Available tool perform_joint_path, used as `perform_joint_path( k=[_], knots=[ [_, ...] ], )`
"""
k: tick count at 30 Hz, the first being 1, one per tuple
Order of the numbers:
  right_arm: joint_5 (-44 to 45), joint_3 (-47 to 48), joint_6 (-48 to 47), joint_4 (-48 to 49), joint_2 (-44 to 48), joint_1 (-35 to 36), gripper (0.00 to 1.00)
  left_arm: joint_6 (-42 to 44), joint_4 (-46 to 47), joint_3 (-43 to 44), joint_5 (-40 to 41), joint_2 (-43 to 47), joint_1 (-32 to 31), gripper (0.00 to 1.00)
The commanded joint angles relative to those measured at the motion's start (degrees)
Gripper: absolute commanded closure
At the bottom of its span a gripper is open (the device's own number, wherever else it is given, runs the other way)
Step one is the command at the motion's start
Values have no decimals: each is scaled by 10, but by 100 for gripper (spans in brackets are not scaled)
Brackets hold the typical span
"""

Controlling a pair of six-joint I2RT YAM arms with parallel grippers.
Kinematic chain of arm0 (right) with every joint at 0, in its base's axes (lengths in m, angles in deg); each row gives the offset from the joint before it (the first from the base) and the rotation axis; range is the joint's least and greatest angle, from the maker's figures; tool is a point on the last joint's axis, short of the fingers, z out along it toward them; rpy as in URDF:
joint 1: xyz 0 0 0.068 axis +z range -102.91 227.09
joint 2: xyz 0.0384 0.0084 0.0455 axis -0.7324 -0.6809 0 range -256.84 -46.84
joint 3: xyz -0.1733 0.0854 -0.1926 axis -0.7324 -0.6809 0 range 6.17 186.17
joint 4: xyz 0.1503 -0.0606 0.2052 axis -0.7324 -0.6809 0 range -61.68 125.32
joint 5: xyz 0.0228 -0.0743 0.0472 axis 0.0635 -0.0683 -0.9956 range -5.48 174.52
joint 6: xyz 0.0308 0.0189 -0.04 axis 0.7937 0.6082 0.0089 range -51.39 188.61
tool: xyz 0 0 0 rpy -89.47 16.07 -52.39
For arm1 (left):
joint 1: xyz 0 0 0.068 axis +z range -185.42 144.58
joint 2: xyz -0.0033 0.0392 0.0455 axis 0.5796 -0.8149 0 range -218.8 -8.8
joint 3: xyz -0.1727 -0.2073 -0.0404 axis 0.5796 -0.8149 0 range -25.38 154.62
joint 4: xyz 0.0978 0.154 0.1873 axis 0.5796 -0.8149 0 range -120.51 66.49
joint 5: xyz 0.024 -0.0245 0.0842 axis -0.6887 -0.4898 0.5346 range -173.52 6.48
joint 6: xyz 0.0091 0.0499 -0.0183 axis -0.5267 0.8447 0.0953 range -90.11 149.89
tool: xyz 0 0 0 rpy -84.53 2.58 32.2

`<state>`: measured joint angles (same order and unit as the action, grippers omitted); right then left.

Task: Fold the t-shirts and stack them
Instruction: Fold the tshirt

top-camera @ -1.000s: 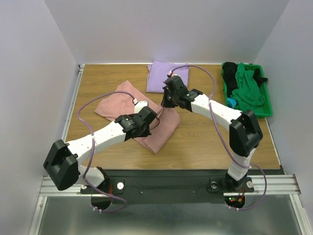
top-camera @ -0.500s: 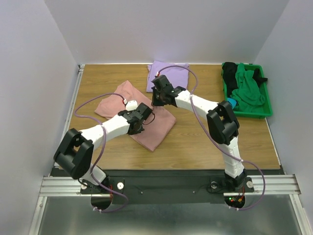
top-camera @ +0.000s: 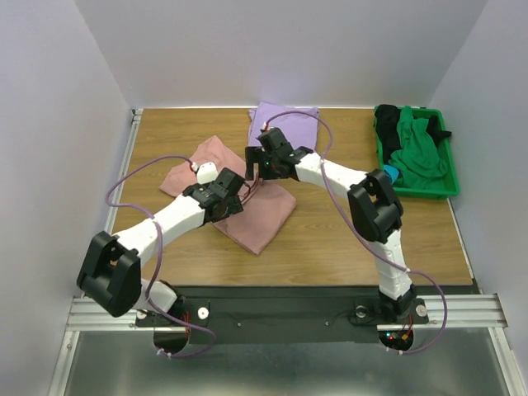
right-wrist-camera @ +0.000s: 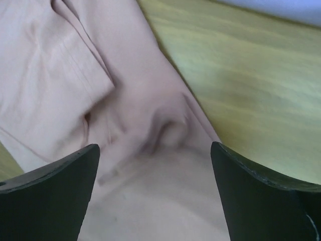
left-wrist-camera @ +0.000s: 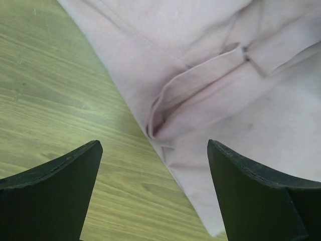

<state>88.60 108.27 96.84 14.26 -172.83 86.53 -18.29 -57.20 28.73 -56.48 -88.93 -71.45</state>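
White walls (top-camera: pixel 99 66) close in a brown wood-grain bench (top-camera: pixel 165 136) on the left, far and right sides. A silver metal rail (top-camera: pixel 289 312) runs along its near edge, where both arm bases are bolted.

Left of the bench's middle lies the dusty-pink soft cloth t-shirt (top-camera: pixel 268 219), rumpled and partly doubled over. It stretches slantwise from the far left towards the near middle. At the far edge, about the middle, the plain lavender t-shirt (top-camera: pixel 289 120) lies folded flat. The arms hide the gap between the two shirts, so whether they touch cannot be told. At the far right stands a green plastic tray (top-camera: pixel 450 183) heaped with green and black clothes (top-camera: pixel 417 157).

The left claw (left-wrist-camera: pixel 153 145) hangs over the pink shirt's edge with its fingers spread wide and nothing between them. One finger is over bare wood, the other over cloth, and a loose open fold of the hem lies in the gap. Whether the tips touch the cloth cannot be told.

The right claw (right-wrist-camera: pixel 154 146) is also spread wide and holds nothing. It is over a puckered ridge of the pink shirt, with a hemmed sleeve to the left in its wrist view and bare bench beyond. Contact with the cloth cannot be told here either.
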Motion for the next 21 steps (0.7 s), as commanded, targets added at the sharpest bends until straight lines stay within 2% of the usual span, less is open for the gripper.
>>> perform_joint_path(
  k=[1, 8, 10, 15, 17, 21],
  knots=[
    [39, -74, 4, 18, 121, -2, 0, 2, 8, -10, -9, 62, -1, 2],
    [138, -283, 63, 20, 268, -2, 0, 70, 146, -67, -136, 114, -11, 2],
    [166, -345, 96, 21, 303, -2, 0, 82, 182, -65, -177, 93, -12, 2],
    [202, -456, 160, 48, 384, -2, 0, 97, 211, -29, -205, 26, -22, 2],
    [200, -501, 171, 94, 418, -6, 0, 100, 221, -23, -219, 7, -38, 2],
    [140, -518, 173, 144, 422, -16, 0, 109, 219, -16, -200, -12, -107, 2]
  ],
)
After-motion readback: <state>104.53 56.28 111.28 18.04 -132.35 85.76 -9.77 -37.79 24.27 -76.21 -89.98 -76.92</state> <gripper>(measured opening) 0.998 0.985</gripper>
